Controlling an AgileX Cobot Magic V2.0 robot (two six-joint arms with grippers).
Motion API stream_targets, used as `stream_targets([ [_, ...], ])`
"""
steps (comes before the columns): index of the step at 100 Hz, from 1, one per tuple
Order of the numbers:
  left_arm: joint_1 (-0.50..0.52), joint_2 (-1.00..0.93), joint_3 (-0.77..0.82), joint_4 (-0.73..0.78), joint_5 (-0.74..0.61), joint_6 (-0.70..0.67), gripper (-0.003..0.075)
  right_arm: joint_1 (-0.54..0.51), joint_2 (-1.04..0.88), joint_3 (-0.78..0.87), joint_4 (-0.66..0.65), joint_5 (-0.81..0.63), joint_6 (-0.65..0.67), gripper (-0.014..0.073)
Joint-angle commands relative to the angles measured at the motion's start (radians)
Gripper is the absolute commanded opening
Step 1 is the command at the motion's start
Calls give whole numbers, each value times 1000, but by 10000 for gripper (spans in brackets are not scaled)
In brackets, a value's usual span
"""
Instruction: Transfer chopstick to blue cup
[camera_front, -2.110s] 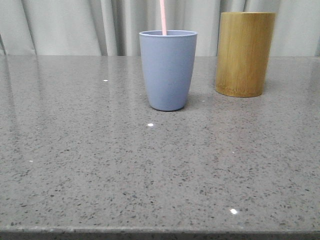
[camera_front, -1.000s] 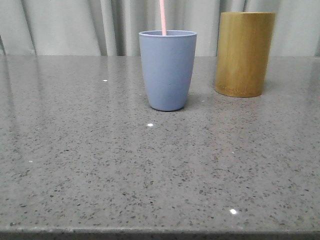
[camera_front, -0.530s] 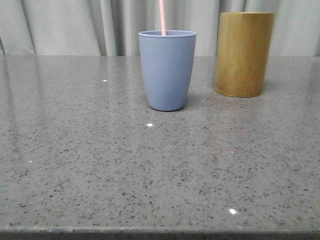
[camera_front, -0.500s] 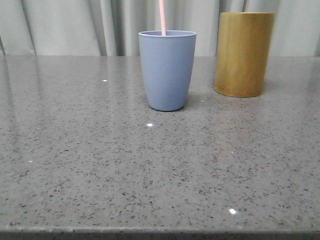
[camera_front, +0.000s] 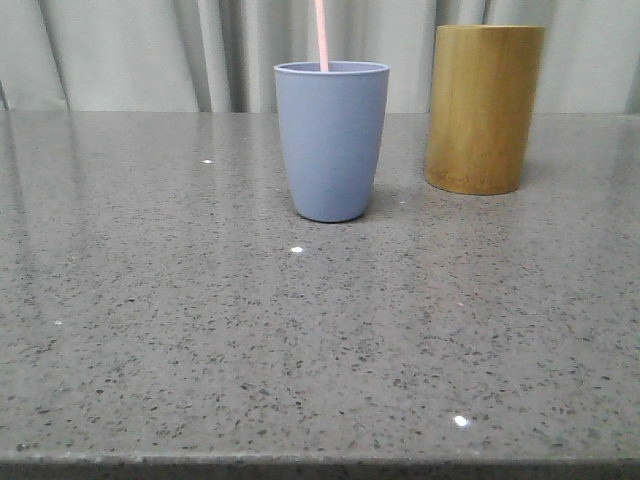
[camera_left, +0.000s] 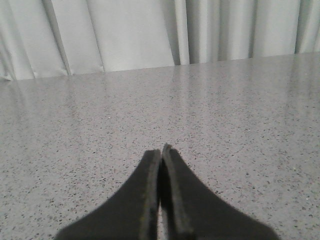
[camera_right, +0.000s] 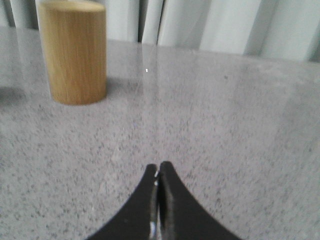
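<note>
Front view: we see the blue cup standing upright in the upper centre of the frame on a grey speckled bench. The chopstick rises from inside the cup, near its far rim, and runs out of the top edge of the frame; we see only its pale pink upper length. A tan bamboo holder stands upright at the upper right of the frame, apart from the cup. Pale curtains hang behind the bench.

Left wrist view: we see the left pincer at the lower centre of the frame, its two dark fingers pressed together with nothing between them, above bare bench surface.

Right wrist view: we see the right pincer at the lower centre of the frame, likewise pressed together and pinching nothing. The bamboo holder stands at the upper left of this frame, well apart from the fingertips.
</note>
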Motion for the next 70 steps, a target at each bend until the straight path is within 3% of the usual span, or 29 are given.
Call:
stream_targets([
  [1, 2, -34, 10, -8, -81, -13, -19, -6, -18, 17, -26, -146, 31, -68],
  [21, 2, -34, 10, -8, -81, -13, -19, -6, -18, 103, -82, -285, 108, -68],
  [70, 2, -34, 10, -8, -81, -13, -19, -6, -18, 101, -82, -257, 112, -68],
])
